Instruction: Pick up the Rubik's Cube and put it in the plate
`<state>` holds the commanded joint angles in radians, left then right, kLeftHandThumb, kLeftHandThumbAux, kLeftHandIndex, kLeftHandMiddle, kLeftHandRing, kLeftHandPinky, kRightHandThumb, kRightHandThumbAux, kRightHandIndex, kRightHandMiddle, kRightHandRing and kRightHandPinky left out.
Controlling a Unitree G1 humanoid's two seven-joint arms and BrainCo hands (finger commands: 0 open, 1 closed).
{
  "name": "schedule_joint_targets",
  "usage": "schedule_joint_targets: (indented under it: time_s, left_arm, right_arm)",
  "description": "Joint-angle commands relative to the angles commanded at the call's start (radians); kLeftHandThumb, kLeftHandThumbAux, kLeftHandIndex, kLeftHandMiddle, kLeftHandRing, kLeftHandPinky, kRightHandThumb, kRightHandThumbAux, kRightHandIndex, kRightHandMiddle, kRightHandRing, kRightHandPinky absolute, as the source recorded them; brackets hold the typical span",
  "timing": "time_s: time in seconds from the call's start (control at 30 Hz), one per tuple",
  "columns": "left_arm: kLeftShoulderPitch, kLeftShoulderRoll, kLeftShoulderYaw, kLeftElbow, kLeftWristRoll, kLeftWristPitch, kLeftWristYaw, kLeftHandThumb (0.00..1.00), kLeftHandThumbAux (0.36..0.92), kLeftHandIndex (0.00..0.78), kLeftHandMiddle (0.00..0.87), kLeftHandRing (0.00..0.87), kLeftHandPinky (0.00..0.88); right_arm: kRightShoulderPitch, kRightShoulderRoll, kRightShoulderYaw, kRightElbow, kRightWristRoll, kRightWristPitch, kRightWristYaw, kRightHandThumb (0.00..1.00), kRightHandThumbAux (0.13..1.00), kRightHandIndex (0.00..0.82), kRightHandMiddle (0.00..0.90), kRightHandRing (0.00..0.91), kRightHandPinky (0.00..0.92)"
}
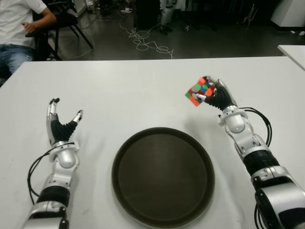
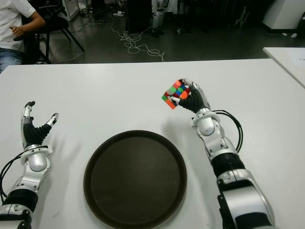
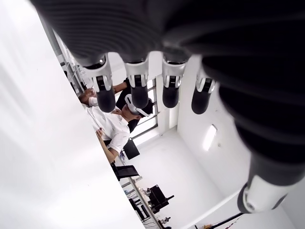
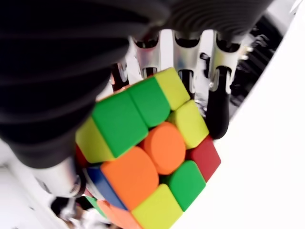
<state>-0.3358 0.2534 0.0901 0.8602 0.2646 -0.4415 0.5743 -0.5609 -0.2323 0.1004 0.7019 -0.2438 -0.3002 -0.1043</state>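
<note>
The multicoloured plastic Rubik's Cube [image 1: 197, 91], its faces a scramble of green, orange, red, yellow and blue squares, sits in the grasp of my right hand [image 1: 218, 93], tilted so that one corner points down toward the table. My dark fingers [image 4: 220, 81] wrap over its far side while my thumb presses the near side, so the cube is pinched firmly between them; my right wrist view shows it filling the palm with the green and orange tiles facing the camera. The cube is off the white table top [image 1: 143, 86], above the bare surface just beyond and to the right of the round dark brown plate [image 1: 163, 175], not over its rim. The plate lies flat near the table's front edge, between my two forearms, and holds nothing. My right forearm, silver with black cables looping beside the wrist, runs from the lower right corner up to the hand. My left hand [image 1: 61, 121] shows to the left of the plate, well apart from it, held about level with the fingers straight and the thumb spread away from them, gripping nothing; in my left wrist view the four fingertips [image 3: 137, 95] stand in a row, apart from the thumb. Beyond the table's far edge is a dark floor with a tangle of white cable [image 1: 145, 40], and at the far left a seated person in a white shirt and jeans [image 1: 19, 33].
</note>
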Motion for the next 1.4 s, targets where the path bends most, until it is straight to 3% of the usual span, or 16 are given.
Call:
schedule_joint_targets:
  time_s: [0.13,0.33,0.53,0.9,1.1,1.4]
  left_arm:
    - [0.003,0.0,-0.002,-0.006,0.003,0.003,0.004,0.0,0.662,0.015,0.025,0.009,0.026]
    - [0.004,0.001,-0.003,-0.008,0.005,0.007,0.005,0.0,0.675,0.016,0.027,0.004,0.01]
    - [0.001,0.0,-0.004,-0.001,0.006,0.001,0.009,0.0,0.66,0.022,0.035,0.006,0.009]
    - [-0.003,-0.006,-0.002,0.004,-0.001,-0.015,0.012,0.0,0.671,0.024,0.033,0.021,0.041]
    - [-0.003,-0.004,0.0,0.002,-0.003,-0.01,0.011,0.0,0.685,0.022,0.025,0.007,0.019]
    - [-0.003,-0.007,0.005,-0.001,-0.013,-0.006,0.007,0.0,0.661,0.017,0.029,0.004,0.019]
  right_arm:
    - [0.009,0.01,-0.032,-0.038,0.063,-0.006,0.054,0.699,0.723,0.438,0.802,0.817,0.805]
    - [0.018,0.019,-0.072,-0.118,0.156,0.048,0.144,0.699,0.723,0.438,0.801,0.812,0.798]
    - [0.048,0.037,-0.103,-0.307,0.267,0.207,0.24,0.701,0.722,0.439,0.796,0.805,0.793]
    - [0.097,0.057,-0.132,-0.526,0.406,0.483,0.334,0.703,0.721,0.438,0.785,0.799,0.797]
    - [0.103,0.059,-0.137,-0.58,0.449,0.592,0.361,0.704,0.721,0.437,0.773,0.789,0.792]
    - [0.122,0.069,-0.106,-0.599,0.448,0.675,0.385,0.706,0.72,0.437,0.764,0.783,0.791]
